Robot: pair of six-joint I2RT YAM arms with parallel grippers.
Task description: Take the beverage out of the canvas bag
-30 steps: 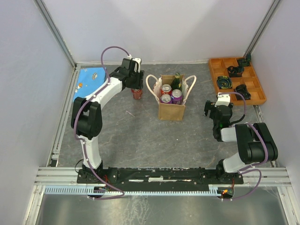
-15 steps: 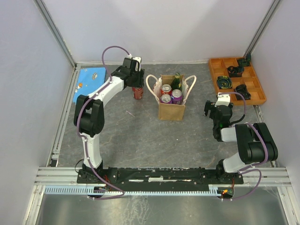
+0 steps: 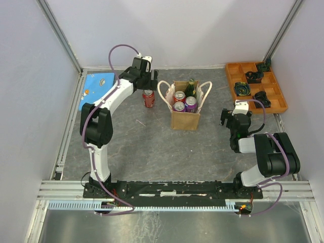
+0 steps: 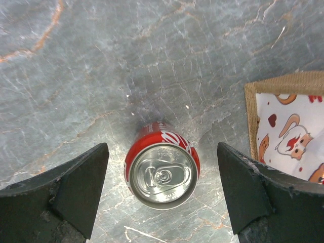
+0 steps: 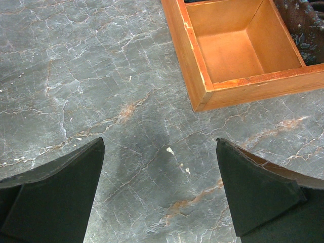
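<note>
A red soda can (image 3: pixel 148 98) stands upright on the grey table left of the tan canvas bag (image 3: pixel 185 120). In the left wrist view the can (image 4: pixel 162 173) sits below and between my open fingers, clear of both. My left gripper (image 3: pixel 148 81) is open above the can. The bag holds a red can (image 3: pixel 179 96), two purple cans (image 3: pixel 190 104) and a dark green bottle (image 3: pixel 191 87). The bag's corner shows in the left wrist view (image 4: pixel 286 83). My right gripper (image 3: pixel 231 117) is open and empty, low over the table right of the bag.
An orange compartment tray (image 3: pixel 232 76) with dark objects sits at the back right; its corner shows in the right wrist view (image 5: pixel 192 66). A blue flat item (image 3: pixel 96 82) lies at the back left. White walls and metal rails surround the table.
My left gripper has let go of the red can and lifted up and back from it. The can stays standing left of the bag. The right arm has not moved.
</note>
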